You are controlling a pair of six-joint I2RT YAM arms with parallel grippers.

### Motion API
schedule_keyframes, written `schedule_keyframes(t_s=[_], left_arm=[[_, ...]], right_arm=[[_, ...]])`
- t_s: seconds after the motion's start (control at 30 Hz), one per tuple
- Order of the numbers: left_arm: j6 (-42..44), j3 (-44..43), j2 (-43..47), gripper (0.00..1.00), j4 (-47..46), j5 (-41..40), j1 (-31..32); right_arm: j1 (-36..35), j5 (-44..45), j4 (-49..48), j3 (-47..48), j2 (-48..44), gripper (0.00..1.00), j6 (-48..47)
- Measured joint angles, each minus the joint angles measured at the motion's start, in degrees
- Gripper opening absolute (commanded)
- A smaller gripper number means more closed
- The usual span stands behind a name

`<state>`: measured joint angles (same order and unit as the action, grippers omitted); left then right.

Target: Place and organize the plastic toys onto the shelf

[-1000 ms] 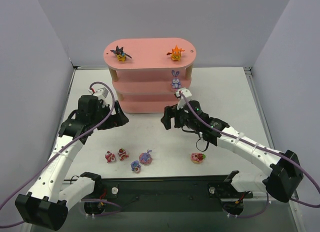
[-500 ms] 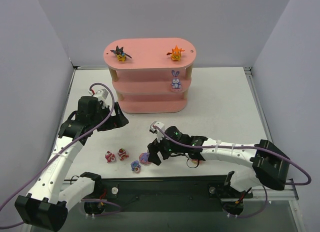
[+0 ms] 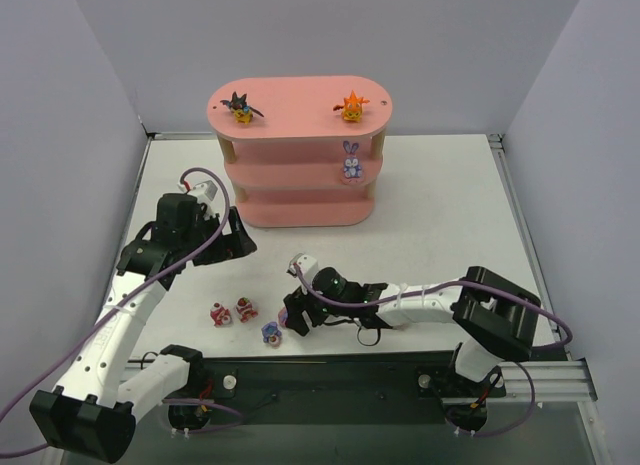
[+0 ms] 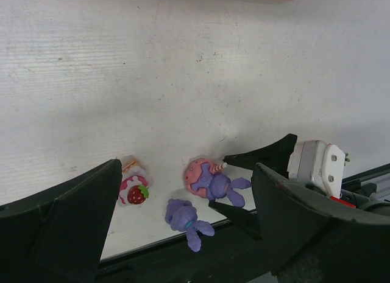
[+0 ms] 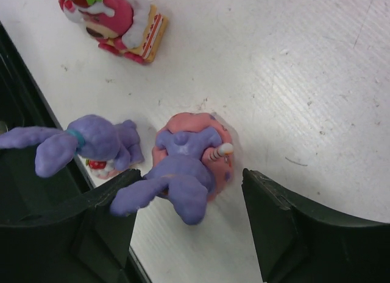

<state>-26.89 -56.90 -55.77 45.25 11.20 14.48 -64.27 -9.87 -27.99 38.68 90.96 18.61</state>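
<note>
The pink shelf (image 3: 298, 155) stands at the back. The black bat toy (image 3: 240, 107) and the orange toy (image 3: 350, 107) stand on its top board, and a purple bunny (image 3: 351, 161) on its middle board. My right gripper (image 3: 296, 315) is open, low at the table, with one jaw on each side of a fallen bunny on a pink base (image 5: 189, 167). A second bunny (image 5: 91, 140) lies just beside it. Two red-and-white toys (image 3: 221, 314) (image 3: 245, 309) sit to the left. My left gripper (image 3: 240, 243) is open and empty above the table. The third red-and-white toy is hidden.
The black base rail (image 3: 330, 370) runs along the near table edge, right in front of the fallen bunnies. In the left wrist view the right gripper's fingers (image 4: 262, 158) sit beside the pink-based bunny (image 4: 207, 178). Grey walls close in both sides.
My right arm has swung from the shelf front down and left to the near-edge toys, and its jaws now straddle the pink-based bunny. The left arm has barely moved.
</note>
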Motion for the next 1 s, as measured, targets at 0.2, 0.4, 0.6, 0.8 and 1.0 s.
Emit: schedule_keyframes(t_s=[0.2, 0.4, 0.6, 0.8, 1.0], left_arm=[[0.66, -1.36, -0.5, 0.97, 1.2, -0.33, -0.02], [0.85, -1.42, -0.5, 0.97, 1.51, -0.61, -0.02], [0.83, -1.42, -0.5, 0.97, 1.51, -0.68, -0.02], [0.74, -1.4, -0.48, 0.97, 1.49, -0.7, -0.02], [0.46, -0.57, 0.31, 0.97, 1.57, -1.38, -0.02]], right_arm=[[-0.37, 2.84, -4.72, -0.79, 2.47, 0.41, 0.85], [-0.7, 5.25, -6.05, -0.83, 2.49, 0.17, 0.61], [-0.7, 7.89, -4.66, -0.57, 2.14, 0.02, 0.61], [-0.59, 14.69, 3.08, 3.45, -0.22, 0.0, 0.87], [1.81, 21.29, 10.73, 14.05, -3.3, 0.0, 2.12]])
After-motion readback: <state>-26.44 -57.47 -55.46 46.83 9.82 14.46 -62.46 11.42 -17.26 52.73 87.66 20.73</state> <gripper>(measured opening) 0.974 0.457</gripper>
